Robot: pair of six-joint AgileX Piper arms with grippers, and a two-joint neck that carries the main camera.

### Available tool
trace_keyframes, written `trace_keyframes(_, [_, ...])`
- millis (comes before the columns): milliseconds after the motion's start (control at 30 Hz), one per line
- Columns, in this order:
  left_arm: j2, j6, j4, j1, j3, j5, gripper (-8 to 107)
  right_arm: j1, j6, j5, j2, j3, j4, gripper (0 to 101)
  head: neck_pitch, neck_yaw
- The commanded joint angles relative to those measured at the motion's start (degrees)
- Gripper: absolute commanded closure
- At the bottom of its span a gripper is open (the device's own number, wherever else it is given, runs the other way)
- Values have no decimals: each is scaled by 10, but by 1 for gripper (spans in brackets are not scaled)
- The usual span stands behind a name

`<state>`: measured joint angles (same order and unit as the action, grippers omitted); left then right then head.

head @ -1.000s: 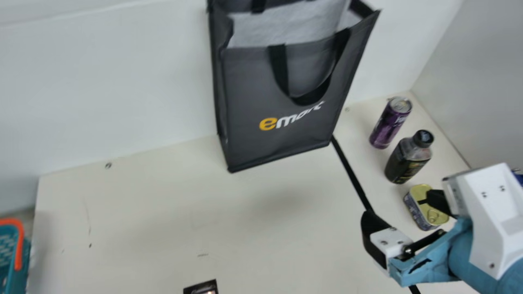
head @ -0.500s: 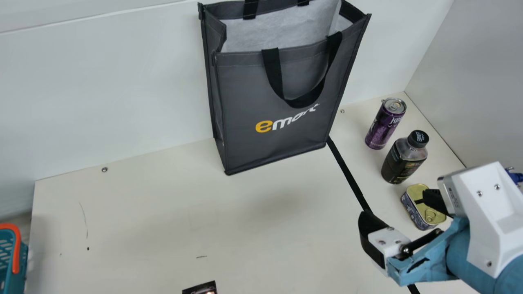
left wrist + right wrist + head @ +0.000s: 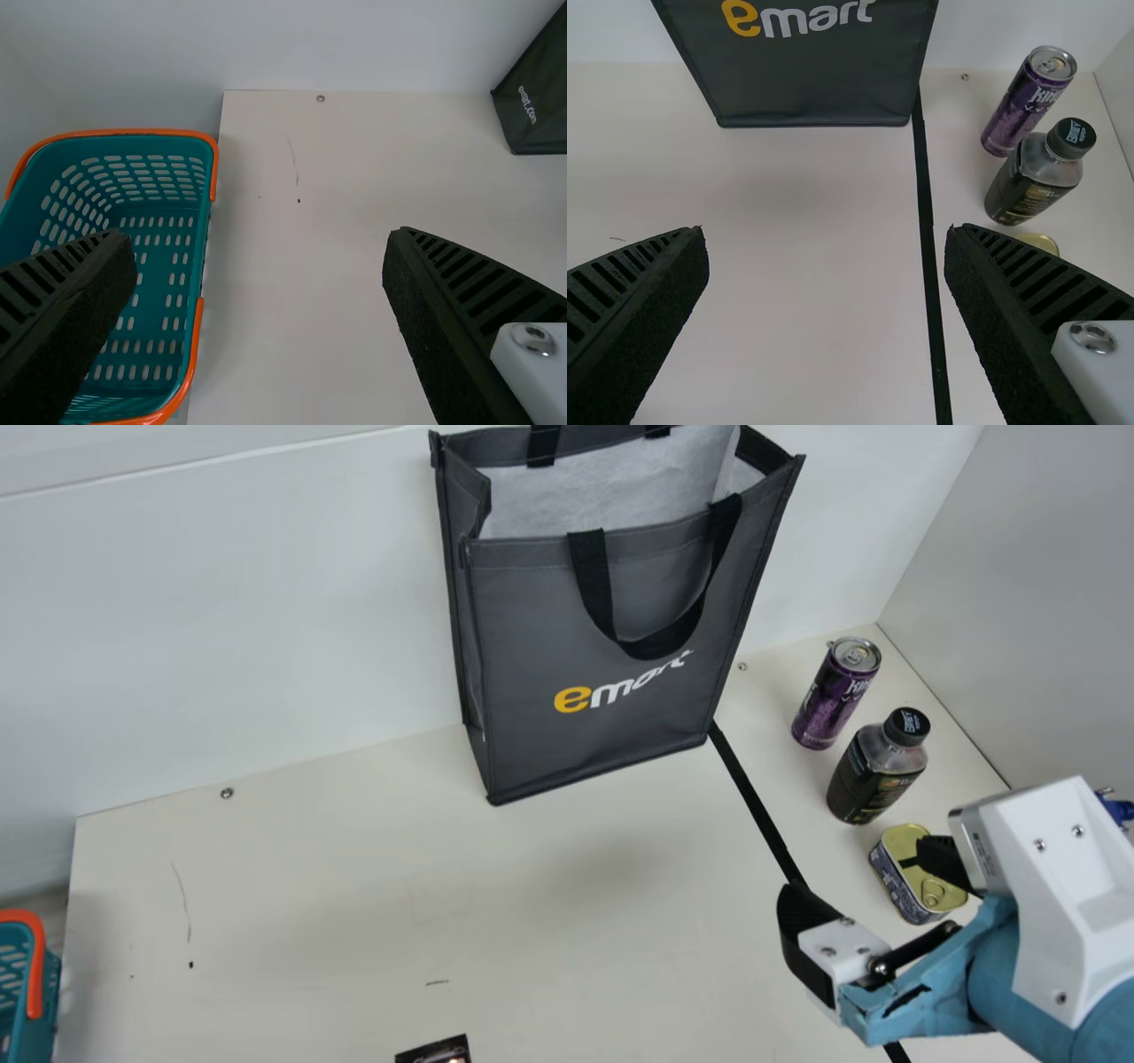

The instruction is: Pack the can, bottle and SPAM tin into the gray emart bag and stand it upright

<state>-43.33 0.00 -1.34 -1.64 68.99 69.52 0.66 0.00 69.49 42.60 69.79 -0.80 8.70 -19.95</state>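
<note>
My right gripper point(image 3: 868, 903) hangs at the main view's lower right with nothing between its spread fingers; in the right wrist view the gripper point(image 3: 826, 292) is wide apart too. The gray emart bag point(image 3: 602, 638) stands upright against the back wall, its mouth open. To its right stand a purple can point(image 3: 833, 700) and a dark bottle point(image 3: 873, 775) with a black cap. The SPAM tin point(image 3: 905, 872) lies nearer the front, partly hidden by a right fingertip. In the left wrist view my left gripper point(image 3: 257, 301) is open and holds nothing.
A teal basket point(image 3: 151, 257) with orange handles is beside the table's left edge. A black strip point(image 3: 753, 802) runs along the table between the bag and the can. A small dark object point(image 3: 434, 1051) is at the main view's bottom edge. White walls point(image 3: 221, 629) close off the back and right.
The main camera shifted slightly between the first two pictures. Since then nothing has visibly moved, and the right arm stays still.
</note>
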Motion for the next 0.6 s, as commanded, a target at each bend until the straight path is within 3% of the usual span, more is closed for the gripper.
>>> trace_keyframes(0, [0, 0, 0, 0, 0, 0, 9, 0, 0, 0, 0, 0, 0, 6, 13, 0])
trace_keyframes(567, [0, 0, 0, 0, 0, 0, 9, 15, -2, -15, 26, 15, 1, 6, 13, 0])
